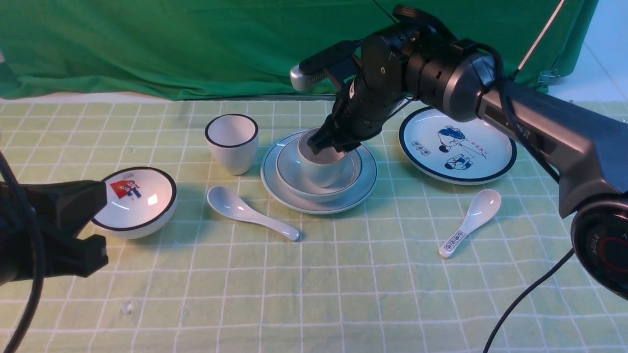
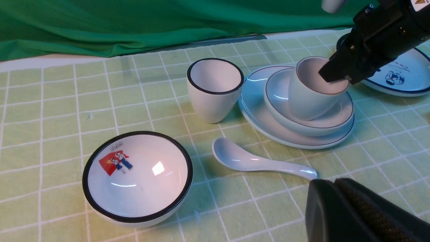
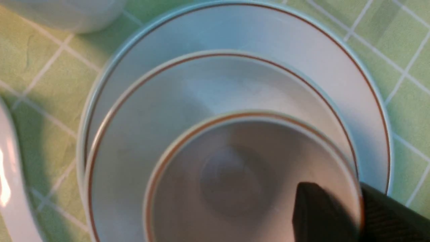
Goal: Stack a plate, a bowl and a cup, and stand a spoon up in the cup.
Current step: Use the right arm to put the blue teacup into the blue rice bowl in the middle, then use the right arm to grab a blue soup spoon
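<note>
Front view: my right claw [image 1: 327, 145] straddles the rim of the cup [image 1: 321, 171], which sits in the bowl [image 1: 288, 169] on the plate [image 1: 269, 175]. Left wrist: the spoon [image 2: 255, 163] lies beside the plate, handle toward my closed left claw [image 2: 331, 185]. Right wrist: grip unclear.

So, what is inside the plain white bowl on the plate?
The plain cup sits in the bowl, the right gripper astride the cup's rim. The cup holds no spoon. The bowl's floor under the cup is hidden.

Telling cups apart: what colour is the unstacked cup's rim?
Unstacked cup: black rim; clearest in left wrist view.
</note>
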Robot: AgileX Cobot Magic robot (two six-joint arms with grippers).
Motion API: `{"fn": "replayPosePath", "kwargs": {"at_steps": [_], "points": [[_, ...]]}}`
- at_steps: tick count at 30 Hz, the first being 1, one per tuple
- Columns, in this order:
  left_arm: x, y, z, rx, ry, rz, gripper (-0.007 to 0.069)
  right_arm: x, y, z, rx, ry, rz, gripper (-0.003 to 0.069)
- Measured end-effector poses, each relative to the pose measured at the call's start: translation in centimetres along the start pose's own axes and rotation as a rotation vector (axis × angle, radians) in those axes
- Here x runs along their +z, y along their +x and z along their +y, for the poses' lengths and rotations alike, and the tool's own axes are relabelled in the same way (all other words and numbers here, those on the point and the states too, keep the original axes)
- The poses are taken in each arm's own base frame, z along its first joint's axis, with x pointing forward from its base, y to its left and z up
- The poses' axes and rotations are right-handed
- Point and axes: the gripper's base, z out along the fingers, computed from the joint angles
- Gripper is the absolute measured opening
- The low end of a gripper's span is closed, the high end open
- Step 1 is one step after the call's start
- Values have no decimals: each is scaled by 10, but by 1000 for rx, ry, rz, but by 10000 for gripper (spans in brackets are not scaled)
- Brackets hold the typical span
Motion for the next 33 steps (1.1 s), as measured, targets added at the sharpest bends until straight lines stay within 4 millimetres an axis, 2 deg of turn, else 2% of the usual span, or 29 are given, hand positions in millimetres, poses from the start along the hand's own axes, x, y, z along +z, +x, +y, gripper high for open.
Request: {"fn": "replayPosePath", "kwargs": {"at_steps": [1, 3, 6, 7, 10, 11, 12, 13, 15, 18, 21, 23, 24, 26, 33], "points": [[0, 0, 0, 0, 0, 0, 9, 0, -1, 0, -1, 2, -16, 274], [0, 0, 0, 0, 0, 0, 9, 0, -4, 0, -10, 4, -38, 325], [0, 0, 0, 0, 0, 0, 9, -11, -10, 0, -35, 9, -76, 367], [0, 0, 0, 7, -3, 0, 9, -19, -14, 0, -42, 10, -94, 371], [0, 0, 0, 7, -3, 0, 9, -58, -27, 9, -81, 12, -181, 363], [0, 0, 0, 7, -3, 0, 9, -61, -27, 9, -84, 13, -187, 362], [0, 0, 0, 7, -3, 0, 9, -82, -32, 20, -123, 5, -232, 348], [0, 0, 0, 7, -3, 0, 9, -92, -34, 29, -155, -8, -253, 339], [0, 0, 0, 7, -3, -1, 9, -99, -34, 50, -206, -46, -259, 334], [0, 0, 0, 7, -3, -3, 10, -87, -28, 86, -282, -109, -195, 382], [0, 0, 0, 1, 0, -3, 13, -52, -18, 108, -318, -146, -106, 443], [0, 0, 0, -5, 2, -3, 13, -28, -12, 113, -322, -157, -52, 463], [0, 0, 0, -5, 2, -3, 13, -28, -12, 113, -322, -157, -52, 464], [0, 0, 0, -11, 4, -3, 13, -4, -5, 114, -318, -168, 7, 473], [0, 0, 0, -11, 4, -3, 13, 20, 0, 120, -308, -210, 27, 475]]}}
